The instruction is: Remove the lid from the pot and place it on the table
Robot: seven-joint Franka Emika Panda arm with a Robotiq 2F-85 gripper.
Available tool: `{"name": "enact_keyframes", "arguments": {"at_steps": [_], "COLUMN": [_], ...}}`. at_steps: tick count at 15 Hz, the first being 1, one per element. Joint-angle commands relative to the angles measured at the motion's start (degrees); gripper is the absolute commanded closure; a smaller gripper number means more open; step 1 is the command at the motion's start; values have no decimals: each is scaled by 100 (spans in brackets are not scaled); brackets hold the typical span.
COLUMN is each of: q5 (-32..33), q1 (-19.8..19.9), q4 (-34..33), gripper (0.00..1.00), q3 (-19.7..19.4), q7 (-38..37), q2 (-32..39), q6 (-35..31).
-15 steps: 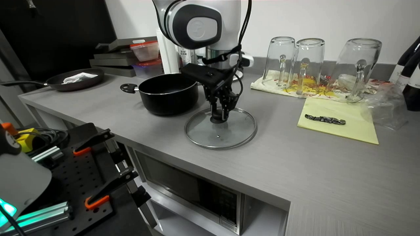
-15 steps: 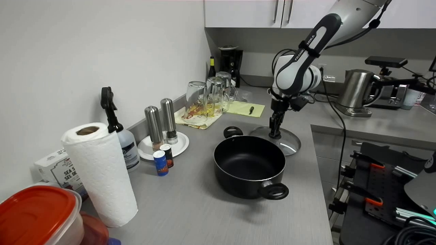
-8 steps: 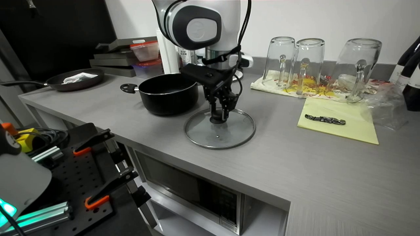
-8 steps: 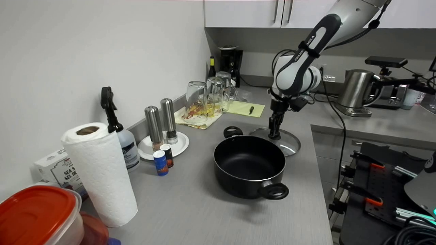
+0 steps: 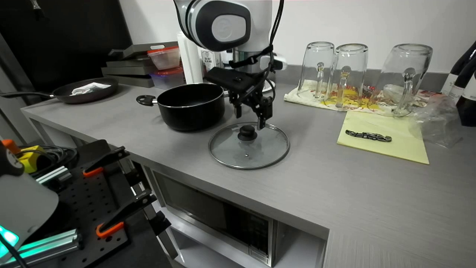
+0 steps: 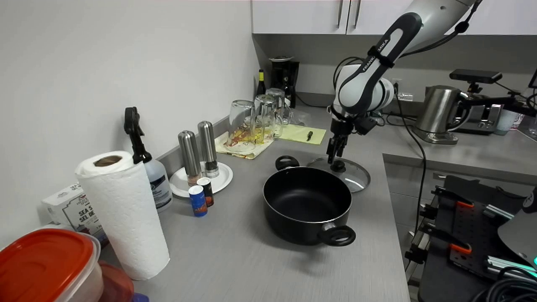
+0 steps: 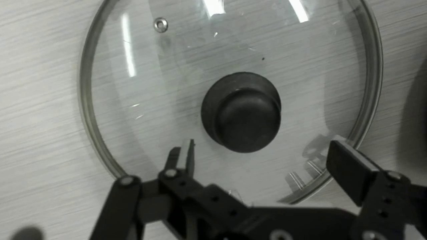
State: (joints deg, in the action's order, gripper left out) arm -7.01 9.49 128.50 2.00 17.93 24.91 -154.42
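Observation:
The round glass lid (image 5: 230, 150) (image 6: 356, 174) lies flat on the grey table (image 5: 334, 193) (image 6: 235, 260). Beside it stands the black pot (image 5: 191, 117) (image 6: 289, 230), uncovered, its inside bare in an exterior view. My gripper (image 5: 249, 120) (image 6: 334, 157) (image 7: 262, 145) is open just above the lid, its fingers (image 7: 348, 170) spread wide apart. Nothing is between them. The lid's black knob (image 7: 248, 123) (image 5: 247, 133) stands free, with a gap to both fingertips. In the wrist view the lid (image 7: 150, 93) fills most of the picture.
Upturned glass mugs (image 5: 346, 74) stand on a patterned cloth along the wall. A yellow sheet (image 5: 386, 149) with a small dark object lies nearby. A paper towel roll (image 6: 126, 218) and a plate with mills (image 6: 222, 178) line the wall. The table's front edge (image 5: 208, 182) runs close to the lid.
My gripper has opened and let go of the knob, rising a little above it. Over the last half second the lid has stayed in place, as has the pot.

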Motion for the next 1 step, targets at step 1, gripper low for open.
{"name": "enact_keyframes", "arguments": {"at_steps": [1], "q5": [35], "q1": [46], "q4": [-1], "gripper": [0], "q3": [59], "q7": [-31], "q2": [-28], "q6": [9]}}
